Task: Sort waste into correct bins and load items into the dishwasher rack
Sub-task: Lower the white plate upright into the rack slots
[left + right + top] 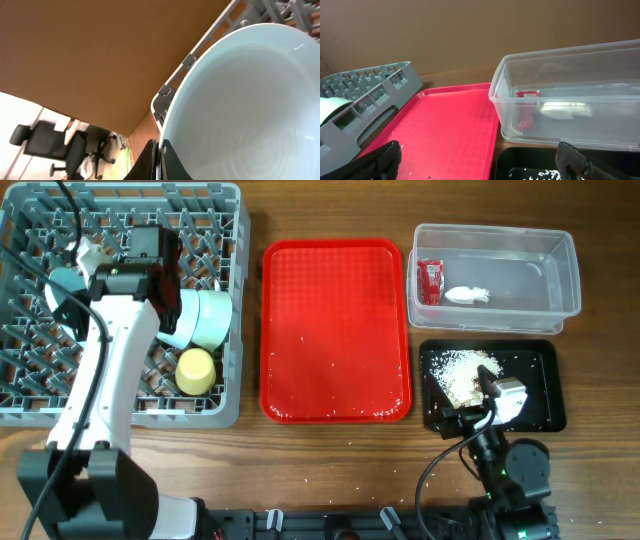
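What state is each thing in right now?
mint-green bowl: gripped, on its side over the dishwasher rack.
left tool: shut on that bowl's rim.
yellow cup: in the rack.
red sachet, napkin: in the clear tub.
food scraps: in the black tray.
right tool: open, empty.

**ARM EXTERIOR**

Left arm [100, 370]: white boxy links, black joint housings, black wrist block. A black cable [35, 272] runs loose alongside. Right arm [505, 465]: black throughout, with a silver-grey block at the wrist. Right gripper [479, 150]: two black fingers [382, 160] with a rough, pebbled surface.
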